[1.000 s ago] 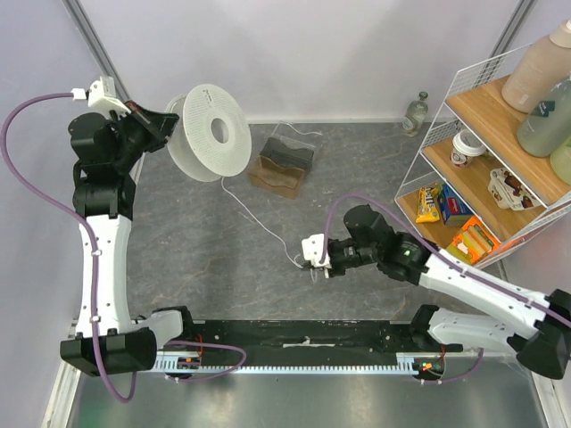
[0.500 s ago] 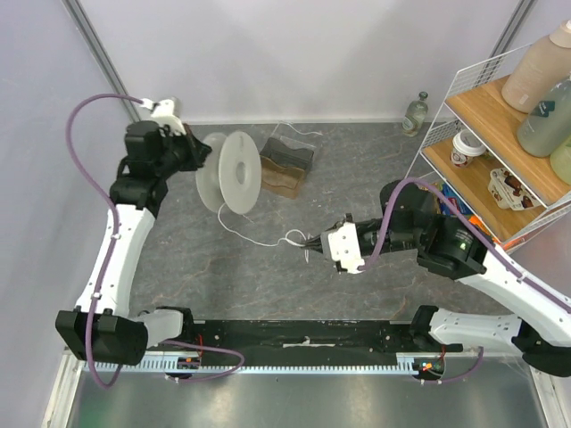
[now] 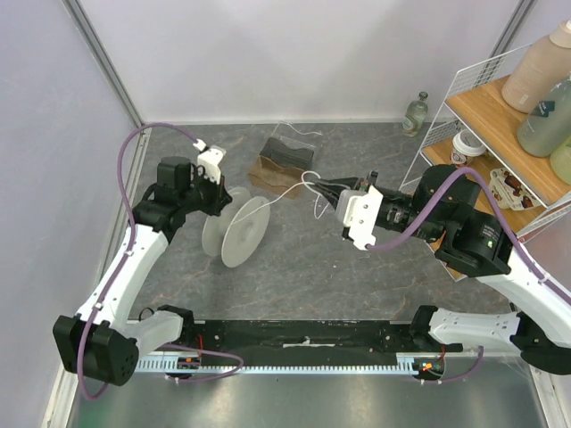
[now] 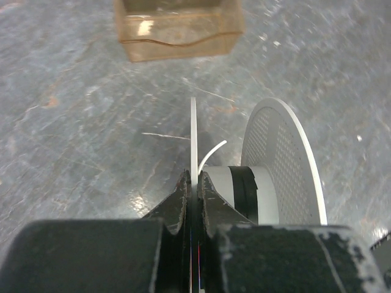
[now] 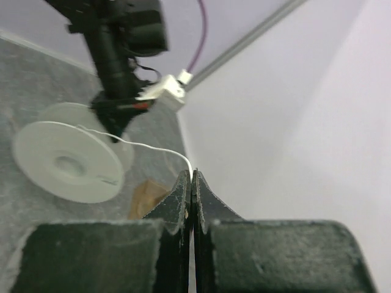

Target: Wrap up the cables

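In the top view a white spool hangs over the floor left of centre, tilted. My left gripper is shut on the spool's near flange, which shows edge-on between the jaws. The perforated far flange and the hub lie to the right. The cable, a thin white wire, runs from the spool to my right gripper, curling in small loops there. My right gripper is shut on the cable, which arcs back toward the spool.
A brown translucent box sits on the floor behind the cable. A wire shelf with bottles and snack packs stands at the right, and a small glass bottle is by the back wall. Walls close in the back and left.
My left arm swung the spool from the back-left corner toward the centre and turned it. My right gripper carried the cable away from the bases, toward the brown box.
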Robot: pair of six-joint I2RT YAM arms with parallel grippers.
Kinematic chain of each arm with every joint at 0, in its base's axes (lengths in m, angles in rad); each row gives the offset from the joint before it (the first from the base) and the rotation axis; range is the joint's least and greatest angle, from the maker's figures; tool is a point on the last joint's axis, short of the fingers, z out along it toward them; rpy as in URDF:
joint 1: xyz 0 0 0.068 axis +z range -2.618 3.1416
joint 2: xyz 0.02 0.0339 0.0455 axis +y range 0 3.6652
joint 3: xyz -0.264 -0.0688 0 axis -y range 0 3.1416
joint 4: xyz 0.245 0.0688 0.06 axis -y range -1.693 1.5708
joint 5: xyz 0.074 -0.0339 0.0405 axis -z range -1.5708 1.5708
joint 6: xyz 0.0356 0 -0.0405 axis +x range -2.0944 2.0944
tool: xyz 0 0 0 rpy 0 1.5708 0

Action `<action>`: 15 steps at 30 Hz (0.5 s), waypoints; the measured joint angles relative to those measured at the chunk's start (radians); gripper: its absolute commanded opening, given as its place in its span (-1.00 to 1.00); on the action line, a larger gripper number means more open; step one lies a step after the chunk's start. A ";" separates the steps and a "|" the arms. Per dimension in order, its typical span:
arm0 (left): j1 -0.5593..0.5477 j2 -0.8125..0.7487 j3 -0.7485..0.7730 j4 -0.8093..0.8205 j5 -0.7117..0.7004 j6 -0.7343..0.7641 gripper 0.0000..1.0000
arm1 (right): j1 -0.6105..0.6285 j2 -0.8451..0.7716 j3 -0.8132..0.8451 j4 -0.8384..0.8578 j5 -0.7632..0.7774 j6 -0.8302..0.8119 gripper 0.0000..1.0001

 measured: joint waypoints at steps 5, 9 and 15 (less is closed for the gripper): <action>-0.024 -0.056 -0.053 -0.030 0.101 0.093 -0.97 | 0.002 0.002 0.000 0.041 0.137 -0.037 -1.00; -0.024 -0.099 -0.065 -0.046 0.177 0.151 -0.97 | 0.002 0.007 -0.001 0.056 0.241 -0.071 -1.00; 0.031 -0.171 -0.063 -0.114 0.349 0.208 -0.97 | -0.094 -0.006 -0.049 0.086 0.311 -0.100 -1.00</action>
